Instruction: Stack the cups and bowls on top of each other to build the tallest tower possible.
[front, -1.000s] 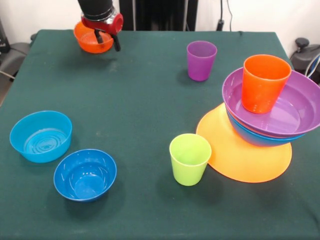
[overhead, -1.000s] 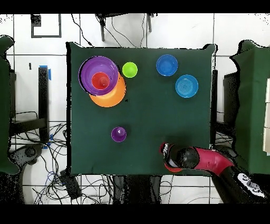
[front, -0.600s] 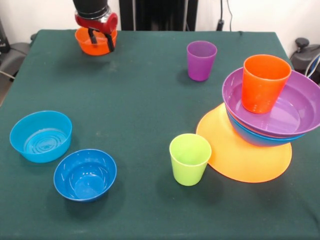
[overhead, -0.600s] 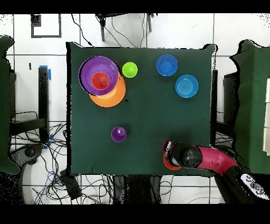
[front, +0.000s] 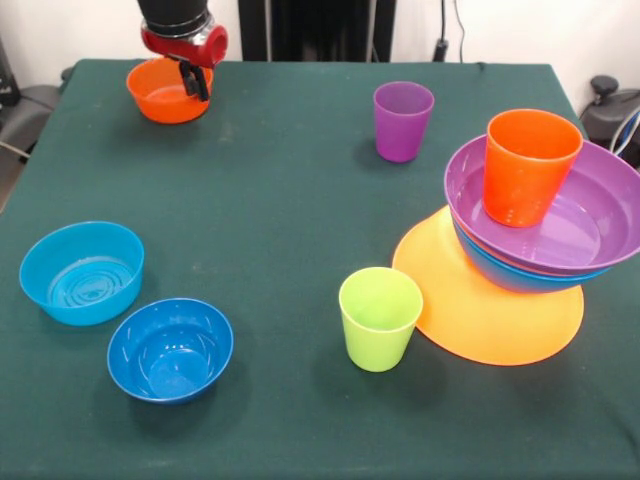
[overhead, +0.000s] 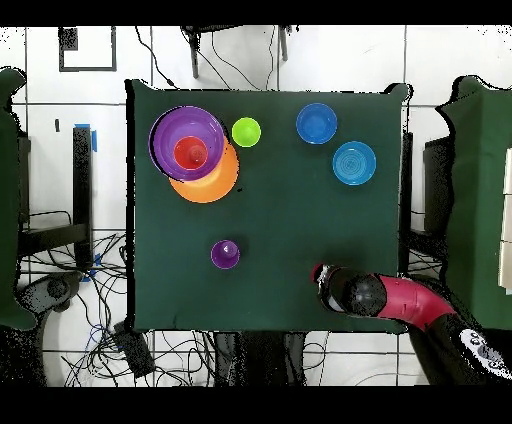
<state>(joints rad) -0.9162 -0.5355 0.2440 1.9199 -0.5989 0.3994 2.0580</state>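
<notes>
Sliding leftward in the front view, the small orange bowl (front: 165, 90) sits further toward the table's far corner than a second ago, carried along by the gripper (front: 193, 82), whose dark fingers pinch its rim. That suggests the bowl is now held and moving away from the tower (front: 545, 215), where an orange cup (front: 528, 165) stands in a purple bowl (front: 590, 225) tilted on a blue one over the orange-yellow plate (front: 480, 310). Purple cup (front: 402, 120) and lime green cup (front: 379, 317) wait loose.
</notes>
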